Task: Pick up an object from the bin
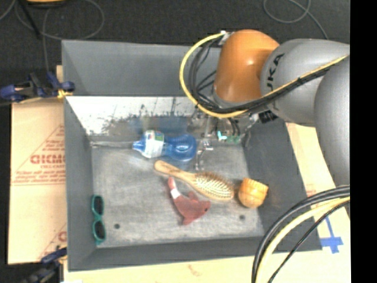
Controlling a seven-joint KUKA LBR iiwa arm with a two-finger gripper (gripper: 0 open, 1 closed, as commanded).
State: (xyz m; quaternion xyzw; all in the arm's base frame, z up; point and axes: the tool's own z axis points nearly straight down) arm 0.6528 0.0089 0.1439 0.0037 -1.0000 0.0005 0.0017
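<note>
A grey metal bin (77, 175) seen from above: a pair of green sunglasses (97, 219) lies in its near left corner, well apart from everything else. Near the middle, by the back wall, a blue plastic bottle (169, 147) with a white and green label lies on its side. In front of it a wooden hairbrush (197, 181) rests slantwise, bristles up, its handle pointing toward the bottle. A small red plastic piece (189, 206) lies just beside and partly under the brush. The robot's gripper (204, 149) hangs over the right end of the blue bottle, just behind the brush handle; whether the claw is released or clenched cannot be told. Further right, a round orange-yellow thing (253, 193) sits at the brush head's tip.
</note>
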